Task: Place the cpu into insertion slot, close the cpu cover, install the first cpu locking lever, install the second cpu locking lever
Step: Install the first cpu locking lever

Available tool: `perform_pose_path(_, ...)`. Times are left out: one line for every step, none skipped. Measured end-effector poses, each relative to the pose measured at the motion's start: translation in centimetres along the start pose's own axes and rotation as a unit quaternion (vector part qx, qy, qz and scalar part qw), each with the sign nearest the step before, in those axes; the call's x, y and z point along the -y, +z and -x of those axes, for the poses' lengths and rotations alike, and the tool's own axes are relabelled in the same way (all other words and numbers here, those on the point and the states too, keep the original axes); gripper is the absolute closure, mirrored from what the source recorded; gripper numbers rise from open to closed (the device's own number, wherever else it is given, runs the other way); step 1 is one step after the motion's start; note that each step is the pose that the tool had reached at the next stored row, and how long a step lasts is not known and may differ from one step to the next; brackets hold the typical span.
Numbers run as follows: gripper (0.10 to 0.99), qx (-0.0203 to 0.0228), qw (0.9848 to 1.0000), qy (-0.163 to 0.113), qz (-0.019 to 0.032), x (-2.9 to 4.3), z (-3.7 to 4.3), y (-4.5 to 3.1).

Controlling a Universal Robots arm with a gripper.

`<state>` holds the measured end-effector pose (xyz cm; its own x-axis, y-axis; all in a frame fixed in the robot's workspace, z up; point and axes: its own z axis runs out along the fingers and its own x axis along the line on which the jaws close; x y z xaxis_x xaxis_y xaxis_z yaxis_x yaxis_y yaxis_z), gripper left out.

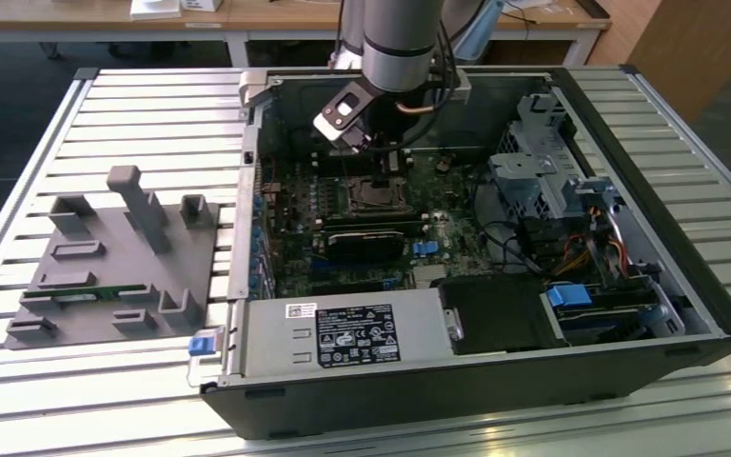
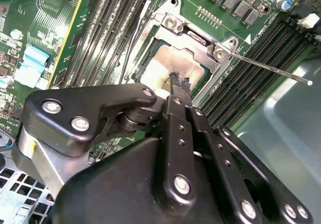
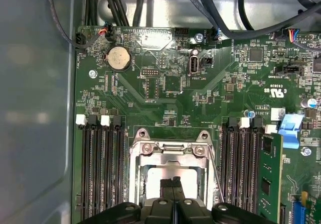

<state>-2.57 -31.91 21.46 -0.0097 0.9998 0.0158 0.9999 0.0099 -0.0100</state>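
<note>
The cpu (image 2: 173, 66) lies in the insertion slot (image 1: 372, 195) on the motherboard, its pale silver face showing. The silver cpu cover (image 3: 173, 151) lies down flat around it, framing the chip (image 3: 165, 176) through its window. One thin metal locking lever (image 2: 271, 69) sticks out free from a socket corner, and it shows beside the socket as a rod (image 3: 215, 176). My gripper (image 2: 179, 83) hangs right over the chip's face with its fingers shut and nothing between them. It is also seen from behind (image 3: 173, 189) and from outside (image 1: 387, 162). I cannot tell whether the tips touch the chip.
The open computer case (image 1: 670, 286) lies on a slatted table. Long black memory slots (image 3: 103, 169) flank the socket, with a green memory module (image 3: 271, 179) on one side. A drive cage (image 1: 550, 167) and cables are at the exterior view's right, a grey fixture (image 1: 111, 267) at its left.
</note>
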Motion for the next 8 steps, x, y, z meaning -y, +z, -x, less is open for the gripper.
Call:
perform_pose_path(0.98, 0.0, 1.0, 0.0, 0.0, 0.0, 0.0, -0.08)
perform_pose_path(0.98, 0.0, 1.0, 0.0, 0.0, 0.0, 0.0, -0.15)
perform_pose_path(0.98, 0.0, 1.0, 0.0, 0.0, 0.0, 0.0, -0.22)
perform_pose_path(0.98, 0.0, 1.0, 0.0, 0.0, 0.0, 0.0, -0.29)
perform_pose_path(0.98, 0.0, 1.0, 0.0, 0.0, 0.0, -0.01, -0.36)
perform_pose_path(0.98, 0.0, 1.0, 0.0, 0.0, 0.0, -0.01, -0.44)
perform_pose_path(0.98, 0.0, 1.0, 0.0, 0.0, 0.01, -0.01, -0.53)
perform_pose_path(0.98, 0.0, 1.0, 0.0, 0.0, 0.01, -0.01, -0.6)
